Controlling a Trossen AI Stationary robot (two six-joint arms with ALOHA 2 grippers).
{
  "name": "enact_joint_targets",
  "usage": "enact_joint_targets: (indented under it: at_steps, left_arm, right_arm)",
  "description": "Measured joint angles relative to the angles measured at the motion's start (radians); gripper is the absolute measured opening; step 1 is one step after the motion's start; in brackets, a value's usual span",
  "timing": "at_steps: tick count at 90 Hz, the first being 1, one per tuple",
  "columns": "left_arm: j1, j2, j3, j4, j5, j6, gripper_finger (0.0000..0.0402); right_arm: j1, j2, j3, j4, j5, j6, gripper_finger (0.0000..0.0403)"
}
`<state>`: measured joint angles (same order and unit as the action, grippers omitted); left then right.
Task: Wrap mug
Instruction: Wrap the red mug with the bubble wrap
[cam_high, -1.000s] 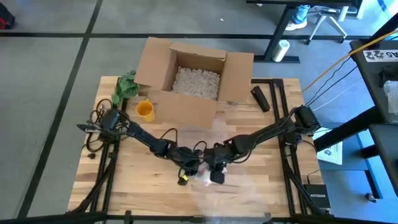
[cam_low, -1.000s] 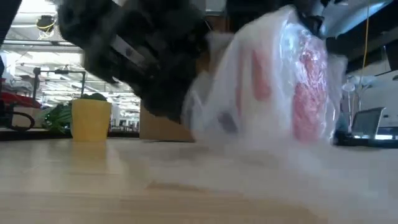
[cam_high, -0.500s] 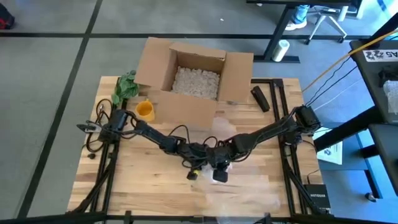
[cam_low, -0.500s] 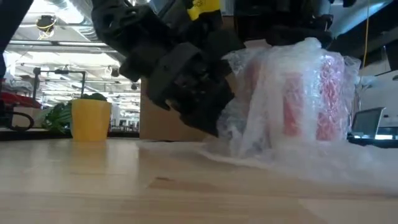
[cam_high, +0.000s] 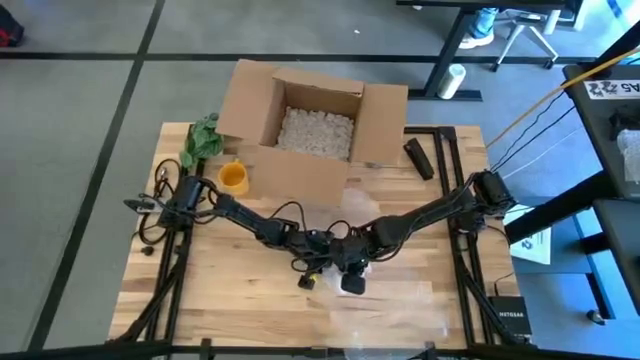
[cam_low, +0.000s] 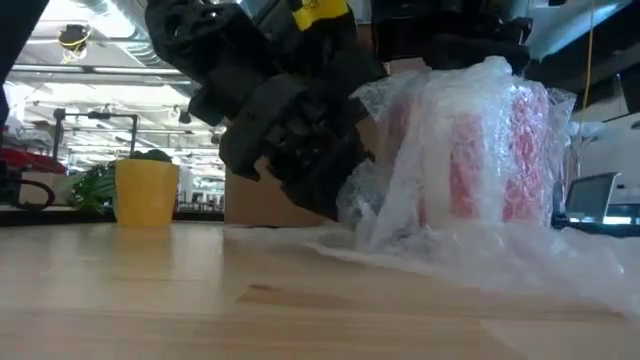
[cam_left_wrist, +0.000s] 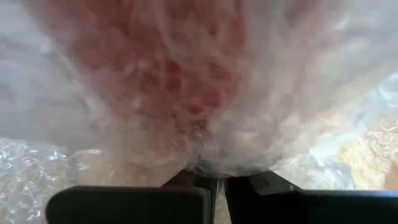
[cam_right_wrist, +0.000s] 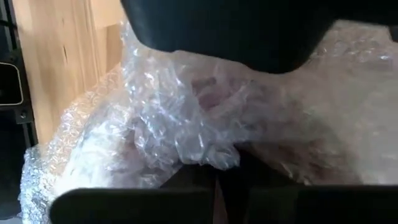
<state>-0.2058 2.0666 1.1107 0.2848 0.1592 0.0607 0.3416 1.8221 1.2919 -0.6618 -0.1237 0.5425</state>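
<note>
At centre of the high frame, red mug swathed in clear bubble wrap (cam_low: 480, 150) upright on pale wooden table (cam_high: 200, 290), left gripper (cam_high: 318, 262) pinching wrap at its side, right gripper (cam_high: 350, 268) pinching wrap on top.

Wrapped mug (cam_low: 480, 150) on table (cam_low: 150, 300), before box (cam_high: 305, 125)

Open cardboard box (cam_high: 310, 120) holding packing peanuts (cam_high: 315, 130); yellow cup (cam_high: 233, 178) beside.

Red mug (cam_low: 480, 150) veiled by bubble wrap (cam_low: 440, 225)
</note>
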Motion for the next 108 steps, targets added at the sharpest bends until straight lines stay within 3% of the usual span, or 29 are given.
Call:
enact_joint_targets:
  at_steps: [59, 73, 96, 108]
  left_arm:
    - [-0.002, 0.0, -0.002, -0.004, 0.011, 0.0, 0.0]
    - [-0.002, 0.0, -0.002, -0.005, 0.012, -0.001, 0.0]
    - [0.002, 0.0, -0.003, -0.006, 0.016, 0.002, 0.0]
    - [0.01, 0.0, -0.003, -0.007, 0.018, 0.002, 0.0]
  right_arm:
    - [0.027, -0.001, 0.157, -0.232, 0.012, -0.015, 0.0]
    - [0.025, -0.003, 0.102, -0.176, 0.001, -0.016, 0.0]
    - [-0.006, -0.016, -0.095, 0.109, -0.086, 0.003, 0.0]
    - [-0.018, -0.017, -0.125, 0.154, -0.108, 0.007, 0.0]
